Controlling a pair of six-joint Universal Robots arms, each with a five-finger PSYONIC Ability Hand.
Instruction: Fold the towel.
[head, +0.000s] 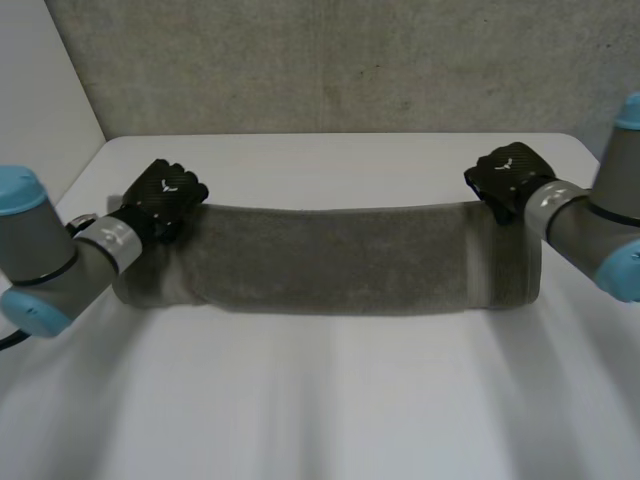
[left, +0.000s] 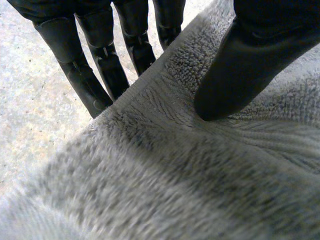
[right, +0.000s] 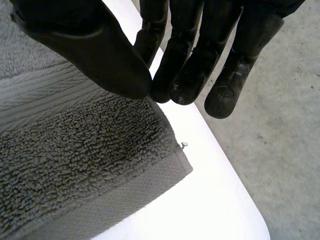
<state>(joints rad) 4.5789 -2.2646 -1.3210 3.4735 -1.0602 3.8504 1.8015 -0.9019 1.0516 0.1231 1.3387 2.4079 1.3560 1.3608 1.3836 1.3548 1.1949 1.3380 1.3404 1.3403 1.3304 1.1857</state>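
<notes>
A grey towel (head: 330, 260) stretches as a long band across the white table (head: 320, 400), its far edge held up in my hands. My left hand (head: 165, 195) is at the towel's far left corner. In the left wrist view its thumb (left: 240, 70) presses on top of the towel (left: 175, 165) while its fingers (left: 80, 75) reach behind the edge, pinching the cloth. My right hand (head: 510, 175) is at the far right corner. Its thumb (right: 90, 50) meets its fingers (right: 185, 65) at the far edge of the towel (right: 75, 160), a little in from the loose corner.
A rough grey wall (head: 350, 60) rises behind the table. In the right wrist view the table's rounded corner (right: 220, 200) ends close beside the towel's corner, with grey floor (right: 280, 125) beyond it. White table surface stretches in front of the towel.
</notes>
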